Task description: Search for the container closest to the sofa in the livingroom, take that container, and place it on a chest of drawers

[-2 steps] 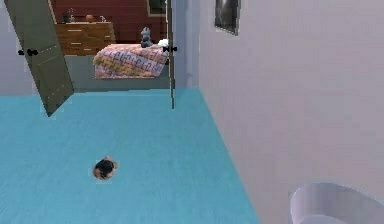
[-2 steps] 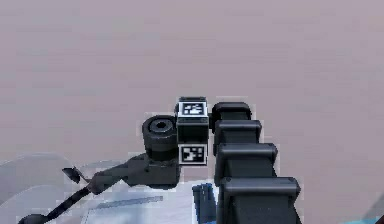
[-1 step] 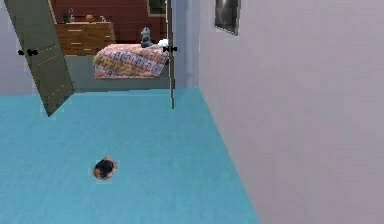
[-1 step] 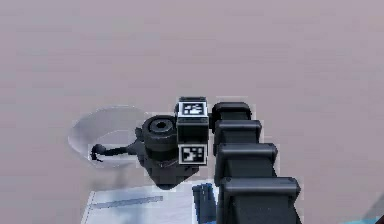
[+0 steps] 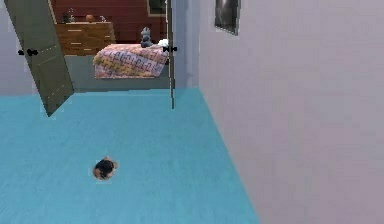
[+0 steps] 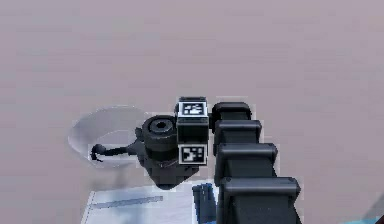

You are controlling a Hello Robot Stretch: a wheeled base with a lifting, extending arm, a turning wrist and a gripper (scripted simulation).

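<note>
Arm side view: the gripper (image 6: 105,152) stands at the far end of the arm (image 6: 245,165). A pale, rounded, thin-walled container (image 6: 92,128) hangs there, clear of every surface, with plain wall behind it. The gripper holds the container. Finger setting: cannot be told from where I stand.

Handling, as a judgement: the container looks see-through and shallow, so it is probably light, stiff and smooth, and possibly brittle. The rim is the sensible hold point, since the curved wall would likely slip. Keep it level and set it down gently.

Forward view, places given from the open door (image 5: 45,50):
- Beyond the door, against the far wall, stands a wooden chest of drawers (image 5: 85,38).
- Beyond the door and to its right lies a bed (image 5: 130,62) under a patterned cover.
- Nearer than the door, on the teal floor (image 5: 200,170), lies a small dark round thing (image 5: 104,169).

Count: container, one; chest of drawers, one; bed, one; door leaves, two; dark round thing, one.
</note>
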